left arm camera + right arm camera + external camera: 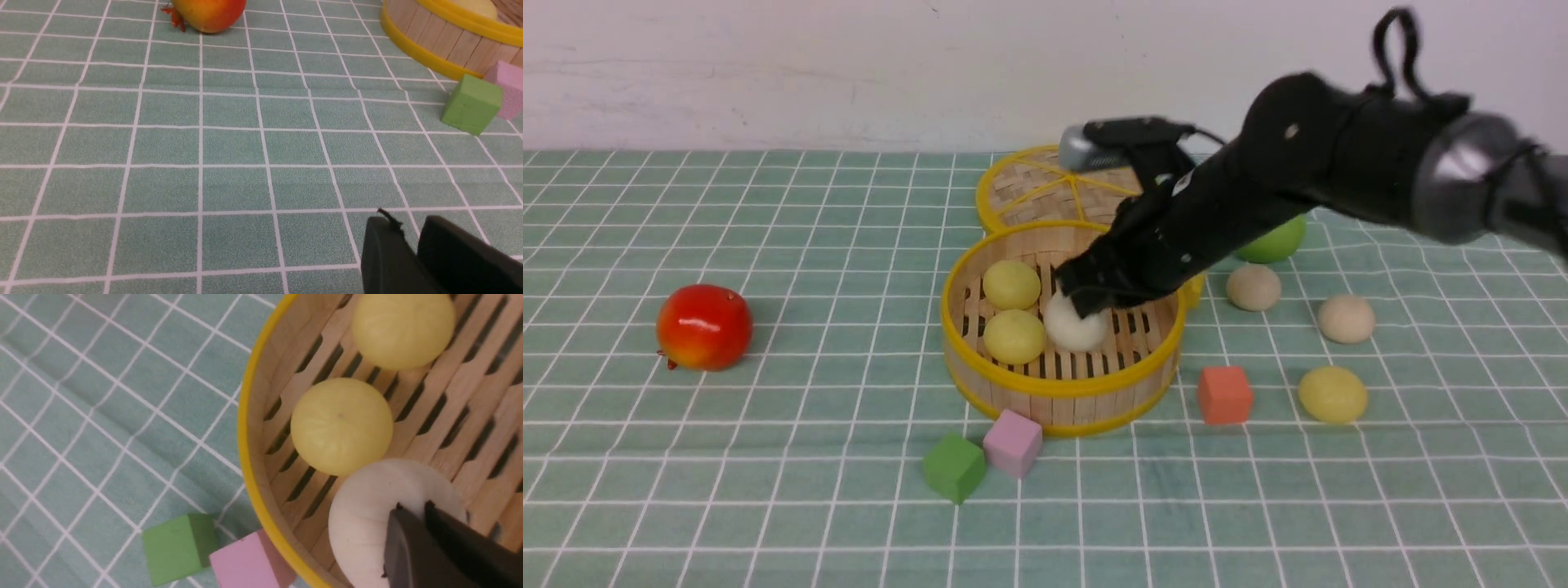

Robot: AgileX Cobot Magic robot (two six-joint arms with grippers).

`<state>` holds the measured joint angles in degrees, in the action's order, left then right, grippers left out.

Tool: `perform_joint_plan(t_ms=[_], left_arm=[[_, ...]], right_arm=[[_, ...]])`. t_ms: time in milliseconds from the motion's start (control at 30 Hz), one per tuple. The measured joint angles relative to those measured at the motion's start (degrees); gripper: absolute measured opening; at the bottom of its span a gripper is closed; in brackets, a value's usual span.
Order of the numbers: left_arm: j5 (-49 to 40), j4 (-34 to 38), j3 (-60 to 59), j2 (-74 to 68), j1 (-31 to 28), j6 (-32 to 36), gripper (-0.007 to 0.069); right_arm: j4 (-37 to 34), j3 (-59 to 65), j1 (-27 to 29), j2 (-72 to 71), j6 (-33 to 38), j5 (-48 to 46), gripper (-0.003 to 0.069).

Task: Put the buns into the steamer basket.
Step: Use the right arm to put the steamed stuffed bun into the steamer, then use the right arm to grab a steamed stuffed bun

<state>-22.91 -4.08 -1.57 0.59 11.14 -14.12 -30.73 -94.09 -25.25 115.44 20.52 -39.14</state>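
Right claw (pixel 1088 300) is reaching down into the basket (pixel 1062 384). Its jaws are closed together, with the tips sitting on top of the white bun (pixel 1072 328). I cannot tell whether they are nipping the bun's skin.

The white bun is apparently touching the near yellow bun (pixel 1014 336). The far yellow bun (pixel 1011 283) is sitting just behind that one. Judgement: the buns are being packed to the basket's left side, leaving floor free for the rest.

Three buns are waiting on the table (pixel 768 490), right of the basket: beige bun A (pixel 1254 287), beige bun B (pixel 1346 318) and the loose yellow bun (pixel 1332 394). All three are lying on the right arm's side, which is likely why that arm is working.

Left claw (pixel 408 226) is hovering low over bare table, well apart from the basket. I cannot tell whether its jaws are open or closed.

The orange cube (pixel 1224 394) is sitting between the basket and the loose yellow bun, and may be obstructing that pick.
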Motion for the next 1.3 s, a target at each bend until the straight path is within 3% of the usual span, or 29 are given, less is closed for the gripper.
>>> perform_joint_plan(t_ms=[433,733,1000,1300], left_arm=[[0.00,0.00,0.00,0.00,0.00,0.00,0.0134],[0.00,0.00,0.00,0.00,0.00,0.00,0.0144],[0.00,0.00,0.00,0.00,0.00,0.00,0.0149],[0.00,0.00,0.00,0.00,0.00,0.00,0.0159]], right_arm=[[1.10,0.00,0.00,3.51,1.75,3.87,0.0025],[3.04,0.00,0.00,3.51,1.80,2.71,0.0122],[3.39,0.00,0.06,2.13,1.43,-0.39,0.0293],[10.23,-1.02,5.55,-7.22,-5.45,-8.11,0.0330]])
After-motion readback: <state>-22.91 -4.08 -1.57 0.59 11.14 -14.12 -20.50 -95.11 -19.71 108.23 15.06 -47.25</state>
